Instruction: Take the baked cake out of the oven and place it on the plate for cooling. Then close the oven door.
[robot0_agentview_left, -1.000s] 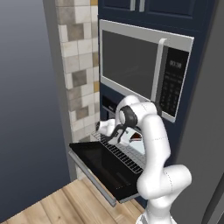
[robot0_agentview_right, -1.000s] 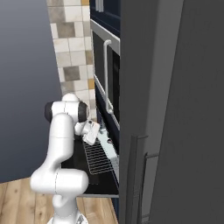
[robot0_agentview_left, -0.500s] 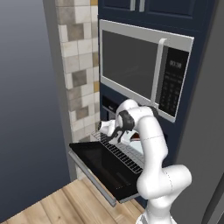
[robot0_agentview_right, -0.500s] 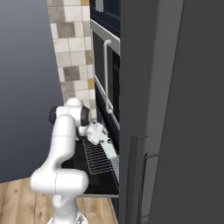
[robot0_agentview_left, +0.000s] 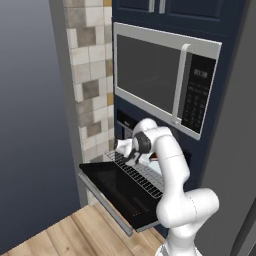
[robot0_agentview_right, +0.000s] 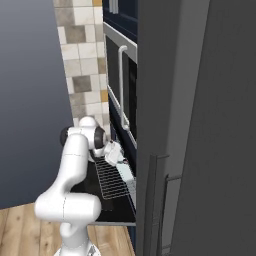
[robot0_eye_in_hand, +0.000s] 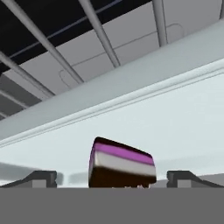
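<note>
A cake (robot0_eye_in_hand: 122, 164) with a pink top, a white layer and a dark base sits on a pale tray (robot0_eye_in_hand: 175, 122); in the hand view it is just ahead of my open gripper (robot0_eye_in_hand: 113, 178), between the two fingertips (robot0_eye_in_hand: 41, 177) without touching them. The tray rests on the wire rack (robot0_agentview_left: 137, 172) drawn out of the black oven (robot0_agentview_left: 125, 122). The oven door (robot0_agentview_left: 117, 192) hangs open, flat and level. My gripper (robot0_agentview_left: 123, 146) is low over the rack at the oven mouth, and the same gripper (robot0_agentview_right: 113, 152) shows from the right. The plate is out of view.
A silver-framed microwave (robot0_agentview_left: 160, 80) is mounted right above the oven. A tiled wall (robot0_agentview_left: 90, 75) stands to the left. A tall grey cabinet side (robot0_agentview_right: 175, 125) blocks the right. The door's silver handle (robot0_agentview_left: 102, 200) juts toward the wooden floor (robot0_agentview_left: 65, 235).
The arm's elbow has dropped and the hand has moved lower and closer to the rack and the cake. The jaws stayed open.
</note>
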